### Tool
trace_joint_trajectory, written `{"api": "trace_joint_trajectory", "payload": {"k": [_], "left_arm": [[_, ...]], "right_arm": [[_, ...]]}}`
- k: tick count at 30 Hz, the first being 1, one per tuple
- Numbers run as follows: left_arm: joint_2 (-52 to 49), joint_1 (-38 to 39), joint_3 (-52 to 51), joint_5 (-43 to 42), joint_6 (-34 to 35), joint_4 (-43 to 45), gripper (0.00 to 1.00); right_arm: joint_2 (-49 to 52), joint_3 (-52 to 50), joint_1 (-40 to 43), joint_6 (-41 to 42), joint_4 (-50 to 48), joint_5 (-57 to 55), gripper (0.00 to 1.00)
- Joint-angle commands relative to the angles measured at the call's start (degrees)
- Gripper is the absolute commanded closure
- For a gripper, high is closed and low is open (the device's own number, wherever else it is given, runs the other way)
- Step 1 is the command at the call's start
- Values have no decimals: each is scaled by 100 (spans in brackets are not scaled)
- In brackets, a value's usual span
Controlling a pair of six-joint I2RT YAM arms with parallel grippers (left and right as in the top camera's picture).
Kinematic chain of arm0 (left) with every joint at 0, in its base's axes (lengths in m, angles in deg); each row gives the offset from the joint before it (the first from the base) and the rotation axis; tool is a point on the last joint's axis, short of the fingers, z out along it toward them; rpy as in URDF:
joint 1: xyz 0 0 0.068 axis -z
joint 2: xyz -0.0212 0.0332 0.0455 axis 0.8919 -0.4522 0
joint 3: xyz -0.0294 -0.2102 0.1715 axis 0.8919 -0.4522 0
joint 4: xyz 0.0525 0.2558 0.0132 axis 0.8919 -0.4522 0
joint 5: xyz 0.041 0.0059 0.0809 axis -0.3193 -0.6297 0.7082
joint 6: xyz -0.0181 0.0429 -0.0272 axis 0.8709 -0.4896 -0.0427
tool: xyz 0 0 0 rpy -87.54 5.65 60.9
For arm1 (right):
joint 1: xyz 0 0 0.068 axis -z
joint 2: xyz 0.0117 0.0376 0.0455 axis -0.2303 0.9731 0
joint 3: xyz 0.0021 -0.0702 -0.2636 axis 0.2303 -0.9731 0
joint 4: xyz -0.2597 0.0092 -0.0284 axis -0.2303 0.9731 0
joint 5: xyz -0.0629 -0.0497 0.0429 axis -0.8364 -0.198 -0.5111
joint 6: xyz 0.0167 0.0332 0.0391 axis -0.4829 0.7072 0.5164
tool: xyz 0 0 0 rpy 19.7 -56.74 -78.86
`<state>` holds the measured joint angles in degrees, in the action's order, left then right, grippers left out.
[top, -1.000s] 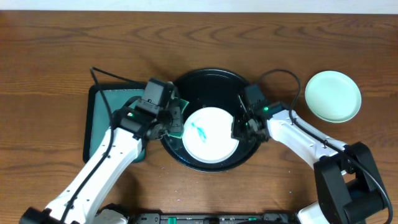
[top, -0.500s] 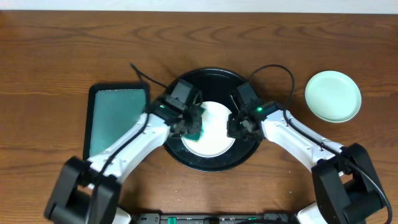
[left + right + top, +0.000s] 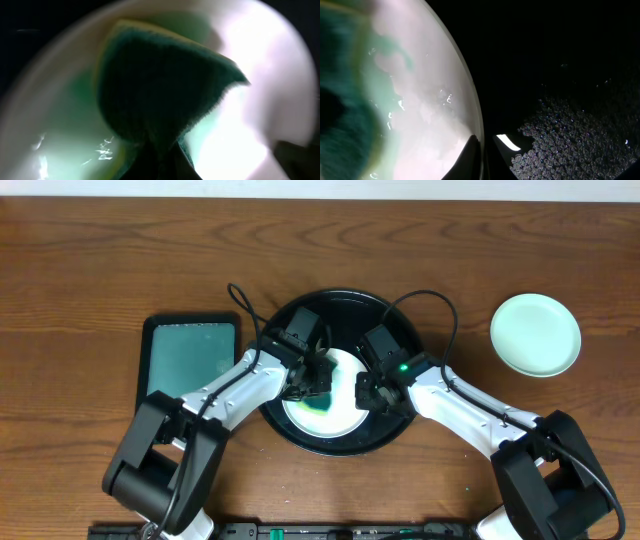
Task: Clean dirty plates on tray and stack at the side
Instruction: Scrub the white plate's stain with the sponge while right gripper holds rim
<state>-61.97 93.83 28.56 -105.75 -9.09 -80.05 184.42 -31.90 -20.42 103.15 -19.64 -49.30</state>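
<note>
A white plate (image 3: pixel 340 415) lies in the round black tray (image 3: pixel 300 320), with a teal-green smear spread over its middle. My left gripper (image 3: pixel 318 380) is shut on a green sponge (image 3: pixel 322 383) and presses it onto the plate; the left wrist view shows the sponge (image 3: pixel 160 85) in the middle of the frame on the plate (image 3: pixel 280 75). My right gripper (image 3: pixel 375 395) is shut on the plate's right rim; in the right wrist view its fingers (image 3: pixel 481 155) pinch the rim (image 3: pixel 465 90) over the tray (image 3: pixel 560 60). A pale mint-green plate sits at the far right.
A dark green rectangular tray (image 3: pixel 188 360) lies left of the black tray. Black cables loop over the black tray's far rim. Brown wooden table (image 3: pixel 100 260) lies all around.
My left gripper moved right with the sponge onto the plate's middle. The blue smear has spread into a wider teal-green patch. My right gripper shifted slightly left along the rim.
</note>
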Motion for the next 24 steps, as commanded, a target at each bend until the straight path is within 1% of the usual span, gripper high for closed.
{"api": "trace_joint_trajectory", "payload": {"k": [1,3,5,7,9,10,14,16,19,24], "left_arm": [[-337,269,-96,-2387,-358,483,93],[-337,313,-96,-2841,-352,817,93],[-337,317,-96,-2981,-175,1058,93],[-339,313,-96,-2747,-70,1121,93],[-341,280,-96,-2295,59,1064,93],[-341,260,-96,-2052,61,1001,93],[-341,136,-96,-573,162,426,93],[-339,55,-96,431,160,17,93],[-339,-44,-74,1582,153,-459,93],[-328,-87,116,3165,136,-1038,93]], "right_arm": [[15,20,-122,35,-61,227,98],[15,22,-122,35,-63,227,98],[15,20,-125,37,-61,229,98],[15,20,-125,37,-59,229,99],[15,20,-125,37,-57,234,98],[15,20,-125,37,-55,247,99],[15,20,-125,35,-39,251,98],[15,20,-122,37,-22,251,98],[15,20,-122,37,4,251,98],[15,20,-118,37,9,249,98]]}}
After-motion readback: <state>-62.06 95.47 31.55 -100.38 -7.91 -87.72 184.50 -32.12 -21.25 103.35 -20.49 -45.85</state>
